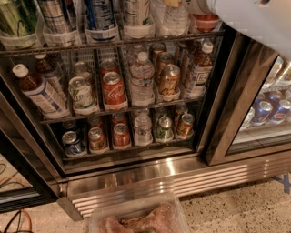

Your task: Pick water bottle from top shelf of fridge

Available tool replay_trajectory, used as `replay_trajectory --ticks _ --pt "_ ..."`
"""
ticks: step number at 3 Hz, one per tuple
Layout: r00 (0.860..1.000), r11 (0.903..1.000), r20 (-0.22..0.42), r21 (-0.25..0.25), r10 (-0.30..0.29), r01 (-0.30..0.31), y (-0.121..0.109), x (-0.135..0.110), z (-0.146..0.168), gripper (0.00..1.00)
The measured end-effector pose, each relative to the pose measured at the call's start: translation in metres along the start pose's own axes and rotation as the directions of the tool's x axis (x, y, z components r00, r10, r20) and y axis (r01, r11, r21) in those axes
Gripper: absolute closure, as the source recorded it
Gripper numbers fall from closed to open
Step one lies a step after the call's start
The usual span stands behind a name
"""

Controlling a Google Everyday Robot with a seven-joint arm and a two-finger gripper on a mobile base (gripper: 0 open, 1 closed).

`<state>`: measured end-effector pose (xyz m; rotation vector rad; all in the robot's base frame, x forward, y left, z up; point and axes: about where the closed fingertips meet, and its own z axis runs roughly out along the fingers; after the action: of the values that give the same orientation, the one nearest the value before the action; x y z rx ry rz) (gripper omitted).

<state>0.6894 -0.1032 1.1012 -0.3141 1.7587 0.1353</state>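
Observation:
The fridge [136, 179] stands open, with a black door frame and a ribbed steel base. Its top shelf [113, 44] is a wire rack along the top of the view, holding cans in clear cup-shaped holders. The water bottle [170, 20], clear and ribbed, stands on this shelf right of the middle, cut off by the frame's top edge. My white arm [254, 20] reaches in from the top right. My gripper [191, 5] sits at the arm's end, just right of the bottle's upper part and mostly out of frame.
The middle rack holds brown tea bottles [38, 91], soda cans [113, 88] and another clear bottle [142, 79]. The lower rack holds more cans [120, 135]. A glass-door cooler with blue cans [263, 111] stands to the right. A clear bin [136, 218] lies on the floor in front.

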Motion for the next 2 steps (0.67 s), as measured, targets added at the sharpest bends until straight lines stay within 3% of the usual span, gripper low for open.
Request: replay_trajectory --ticks 1,2 --pt "1.0 1.0 0.0 0.0 0.0 0.0 0.0 0.0 0.0 1.0" --pt "1.0 1.0 0.0 0.0 0.0 0.0 0.0 0.0 0.0 1.0"
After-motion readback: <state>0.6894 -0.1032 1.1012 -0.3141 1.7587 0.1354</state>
